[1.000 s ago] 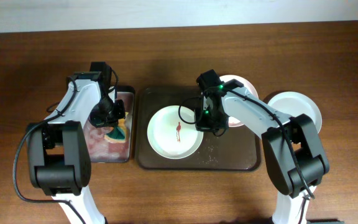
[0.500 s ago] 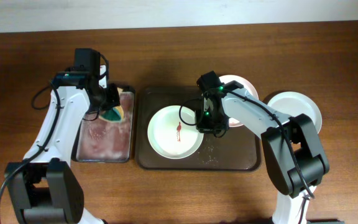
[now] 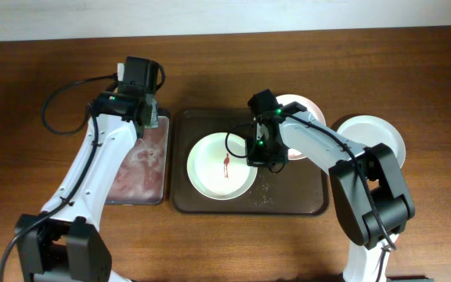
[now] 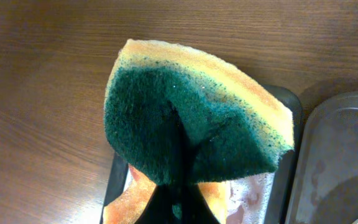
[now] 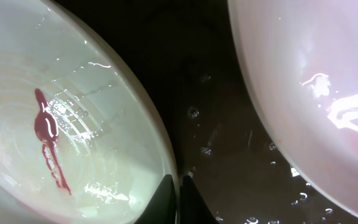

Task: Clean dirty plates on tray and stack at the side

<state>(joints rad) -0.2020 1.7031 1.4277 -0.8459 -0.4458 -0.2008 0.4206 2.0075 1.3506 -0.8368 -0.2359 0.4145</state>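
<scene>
The pale mint plate point(image 3: 214, 168) with a red smear point(image 3: 225, 165) lies on the left half of the dark brown tray point(image 3: 288, 205). My right gripper point(image 3: 261, 153) is shut on its right rim; the right wrist view shows the fingers point(image 5: 178, 186) pinching that rim, with the smear point(image 5: 45, 124) to the left. The pinkish-white plate point(image 3: 297, 104) lies at the tray's back right, partly under my right arm. The cream-white plate point(image 3: 374, 135) sits on the table right of the tray. My left gripper point(image 3: 147, 117) is shut on a green-and-yellow sponge point(image 4: 191, 118), held above the small tray's far end.
The smaller black tray point(image 3: 135, 168) with a foamy pinkish inside lies left of the brown tray; its rim also shows in the left wrist view point(image 4: 288, 143). Water drops lie on the brown tray floor point(image 5: 216, 112). Bare wooden table lies all around.
My left gripper has lifted the sponge out of the small tray and carried it back, toward the small tray's far end. The right gripper and the plates have not moved.
</scene>
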